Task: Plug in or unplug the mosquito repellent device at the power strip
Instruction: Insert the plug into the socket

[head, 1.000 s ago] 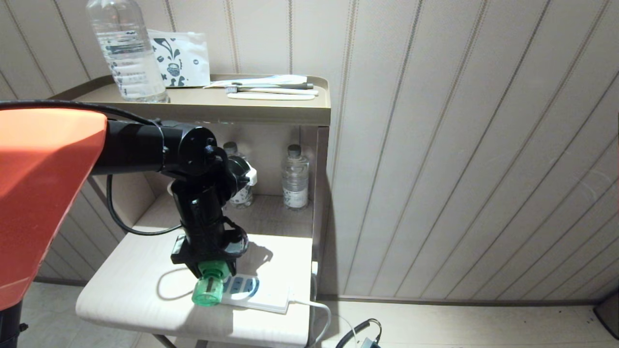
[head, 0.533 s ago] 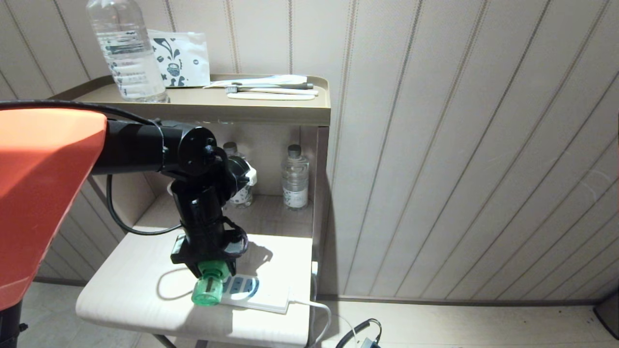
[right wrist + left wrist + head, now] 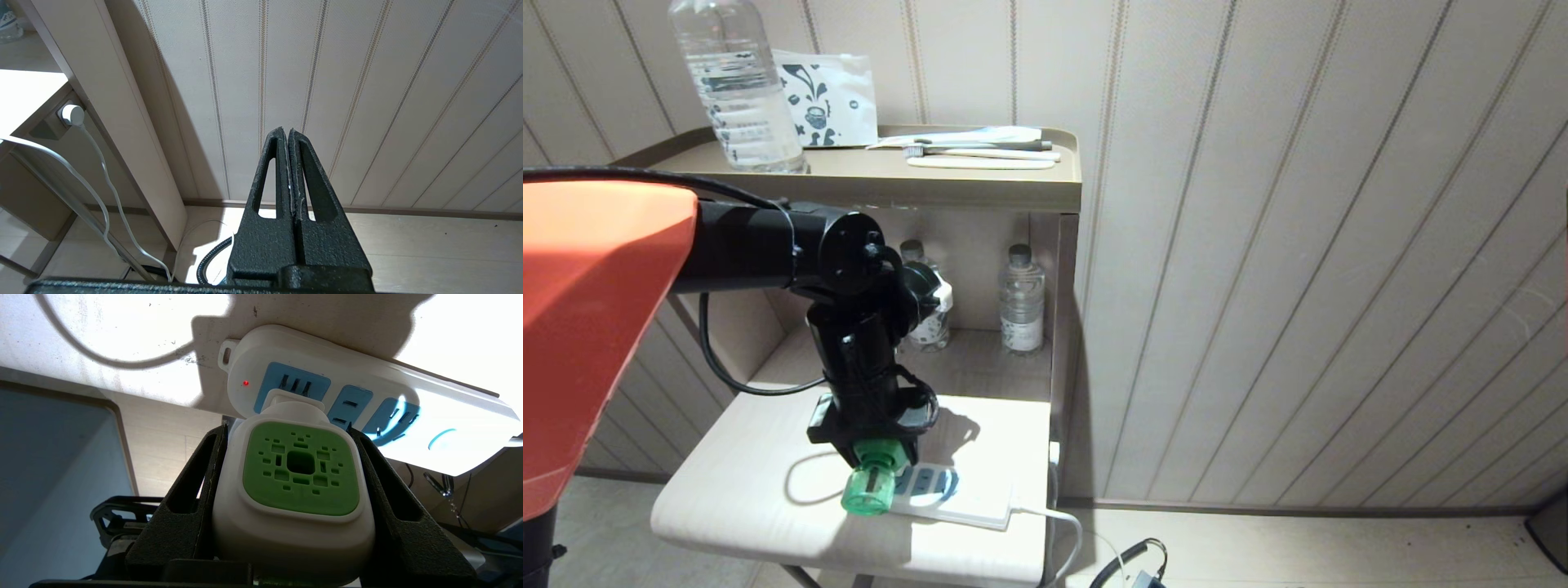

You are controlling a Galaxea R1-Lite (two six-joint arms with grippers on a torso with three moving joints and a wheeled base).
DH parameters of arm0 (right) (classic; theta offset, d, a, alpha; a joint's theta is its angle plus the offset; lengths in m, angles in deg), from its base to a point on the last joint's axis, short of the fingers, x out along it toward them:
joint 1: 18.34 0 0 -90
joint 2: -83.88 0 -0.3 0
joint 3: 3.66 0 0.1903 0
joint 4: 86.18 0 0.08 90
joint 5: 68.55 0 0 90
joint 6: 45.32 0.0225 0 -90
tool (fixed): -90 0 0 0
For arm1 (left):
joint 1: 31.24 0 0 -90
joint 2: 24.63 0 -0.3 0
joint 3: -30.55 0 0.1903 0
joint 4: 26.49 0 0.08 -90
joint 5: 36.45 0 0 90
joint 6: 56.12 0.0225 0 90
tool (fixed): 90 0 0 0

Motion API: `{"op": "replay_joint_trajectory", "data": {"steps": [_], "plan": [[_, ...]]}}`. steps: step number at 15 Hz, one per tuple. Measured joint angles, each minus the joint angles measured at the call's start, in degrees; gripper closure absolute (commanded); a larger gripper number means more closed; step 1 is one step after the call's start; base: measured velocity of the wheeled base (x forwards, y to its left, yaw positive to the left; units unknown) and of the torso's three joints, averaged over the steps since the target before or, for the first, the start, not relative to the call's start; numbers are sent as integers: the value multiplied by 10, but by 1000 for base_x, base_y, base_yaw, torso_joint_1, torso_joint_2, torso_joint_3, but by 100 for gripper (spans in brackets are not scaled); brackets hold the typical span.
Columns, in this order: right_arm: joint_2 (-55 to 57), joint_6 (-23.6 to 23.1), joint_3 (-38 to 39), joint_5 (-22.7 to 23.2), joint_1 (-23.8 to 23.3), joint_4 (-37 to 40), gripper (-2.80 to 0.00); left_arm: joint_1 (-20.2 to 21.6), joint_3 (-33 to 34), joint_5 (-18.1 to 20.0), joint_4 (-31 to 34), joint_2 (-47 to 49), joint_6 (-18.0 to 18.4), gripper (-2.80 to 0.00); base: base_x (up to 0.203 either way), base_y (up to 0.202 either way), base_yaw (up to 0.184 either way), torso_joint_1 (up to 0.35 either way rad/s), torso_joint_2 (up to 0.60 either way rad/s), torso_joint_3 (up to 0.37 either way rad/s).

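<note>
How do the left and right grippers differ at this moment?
The left gripper is shut on the mosquito repellent device at the power strip; the right gripper holds nothing, jaws pressed together, facing the wall. Both have black jaws.

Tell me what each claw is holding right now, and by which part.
Left claw grips the mosquito repellent device by the two sides of its white head, at the power strip. Right claw is shut, empty.
</note>
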Motion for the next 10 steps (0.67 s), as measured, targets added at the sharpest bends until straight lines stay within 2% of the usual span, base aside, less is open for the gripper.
{"op": "replay_joint_trajectory", "data": {"steps": [10], "plan": [[0,0,0,0,0,0,0,-2,-3,0,-2,7,1,0,0,0,0,0,0,0]]}}
